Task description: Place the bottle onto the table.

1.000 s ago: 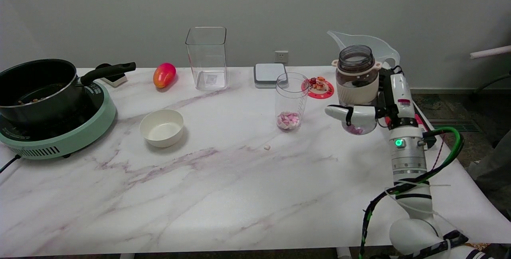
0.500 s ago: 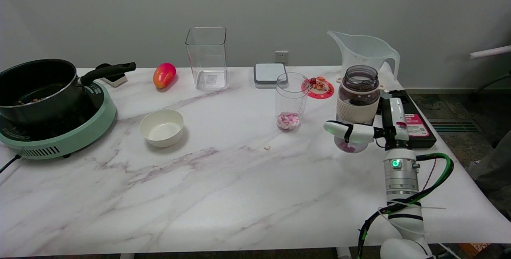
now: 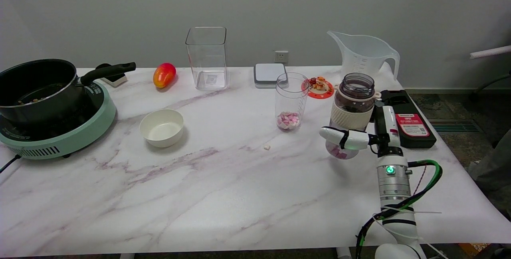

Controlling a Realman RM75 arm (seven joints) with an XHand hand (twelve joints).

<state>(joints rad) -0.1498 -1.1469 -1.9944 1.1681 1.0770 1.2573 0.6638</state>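
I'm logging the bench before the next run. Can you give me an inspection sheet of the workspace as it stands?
Surface: marble table; one small white crumb loose near the middle.
Job's things: bottle, lidless, upright, pink pieces at its bottom; whether its base touches the table cannot be told.
Clutter: pot on a green cooker, mango, bowl, square clear container, tumbler with pink pieces, grey box, red coaster, jug, black case.
Robot hand: right robot hand holds the bottle's lower part.
Cables: green and black cable looped along the arm; cooker cord at the left edge.
Surroundings: grey wall, wall socket.
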